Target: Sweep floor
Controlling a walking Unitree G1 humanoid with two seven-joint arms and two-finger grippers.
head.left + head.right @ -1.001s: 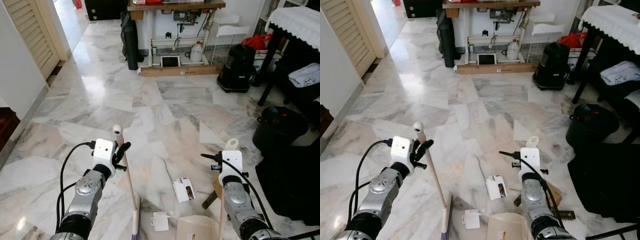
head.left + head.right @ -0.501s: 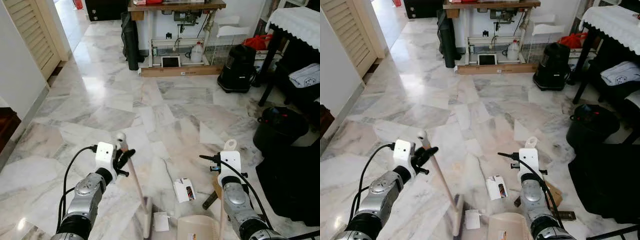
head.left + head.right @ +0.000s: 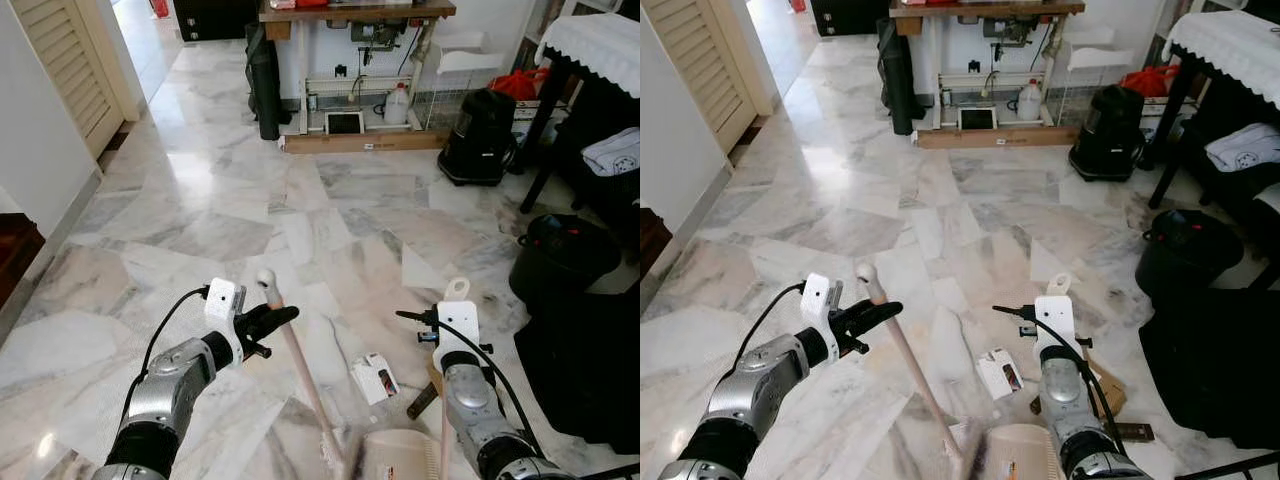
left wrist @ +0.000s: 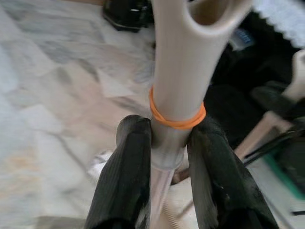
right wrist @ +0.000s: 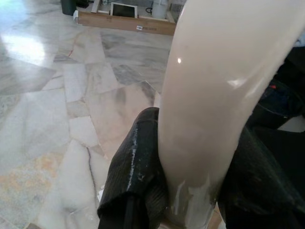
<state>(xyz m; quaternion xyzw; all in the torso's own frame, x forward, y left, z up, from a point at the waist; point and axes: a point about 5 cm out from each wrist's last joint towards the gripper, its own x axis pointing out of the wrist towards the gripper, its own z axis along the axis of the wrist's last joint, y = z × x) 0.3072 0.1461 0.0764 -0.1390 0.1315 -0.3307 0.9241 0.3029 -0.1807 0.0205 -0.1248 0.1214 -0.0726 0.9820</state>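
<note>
Robot looks down at a marble floor (image 3: 200,200). Left gripper (image 3: 268,320) is clamped on the top of a broom handle (image 3: 300,375), just below its rounded end. The handle's long axis slants down from that grip toward the robot's right, ending in a blurred broom head (image 3: 335,455) right at the mouth of the dustpan (image 3: 395,455). Right gripper (image 5: 190,191) is closed round the pale dustpan handle (image 3: 446,400), which stands near upright, w/ the pan just below it. A small white carton (image 3: 373,378) lies on the floor just beyond the pan, betw. the two arms; the broom head is nearer the robot than it, so reaching it likely means lifting the head past it and pulling back.

Left wrist view adds an orange rubber band (image 4: 176,119) round the handle just above the fingers (image 4: 126,176). Right wrist view shows the black fingers (image 5: 138,176) pressed against the cream handle.
</note>
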